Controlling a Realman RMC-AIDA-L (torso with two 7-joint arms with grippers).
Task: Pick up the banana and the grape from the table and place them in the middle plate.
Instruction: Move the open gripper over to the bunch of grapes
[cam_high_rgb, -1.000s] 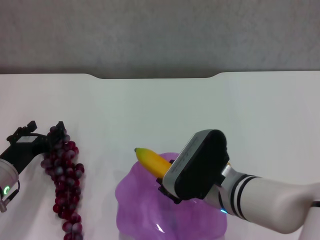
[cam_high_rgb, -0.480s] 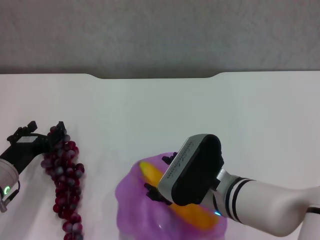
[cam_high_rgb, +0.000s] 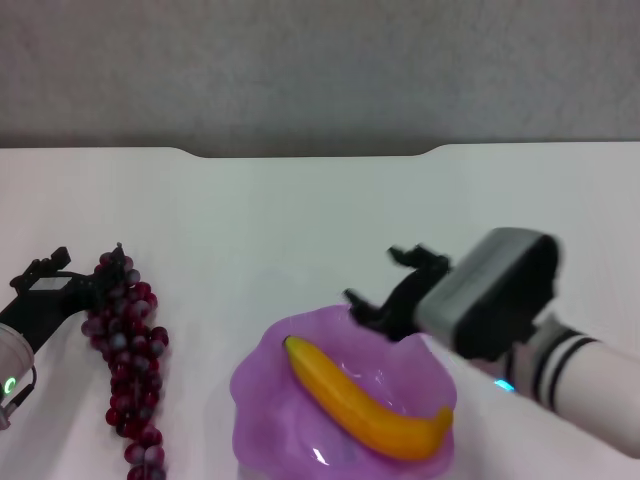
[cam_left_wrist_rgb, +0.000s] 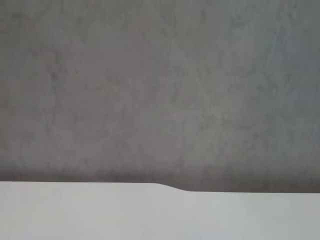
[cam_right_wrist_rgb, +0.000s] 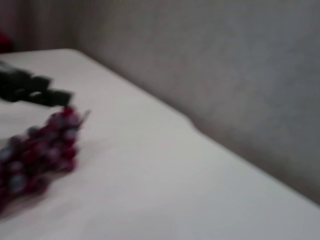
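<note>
The banana (cam_high_rgb: 365, 402) lies in the purple scalloped middle plate (cam_high_rgb: 252, 392) at the near centre of the table (cam_high_rgb: 300, 220). My right gripper (cam_high_rgb: 383, 281) is open and empty, above the plate's far right rim, clear of the banana. The grape bunch (cam_high_rgb: 126, 345) lies on the table at the left; it also shows in the right wrist view (cam_right_wrist_rgb: 35, 155). My left gripper (cam_high_rgb: 86, 264) is open at the bunch's far end, one finger beside the top grapes. It shows as a dark shape in the right wrist view (cam_right_wrist_rgb: 30, 90).
The table's notched far edge (cam_high_rgb: 310, 153) runs in front of a grey wall. The left wrist view holds only the wall and the table edge (cam_left_wrist_rgb: 170, 187). Bare white tabletop lies between the grapes and the plate.
My right gripper lowered the banana into the plate, opened and let it go, then drew back up and to the right. The left gripper and grapes barely moved.
</note>
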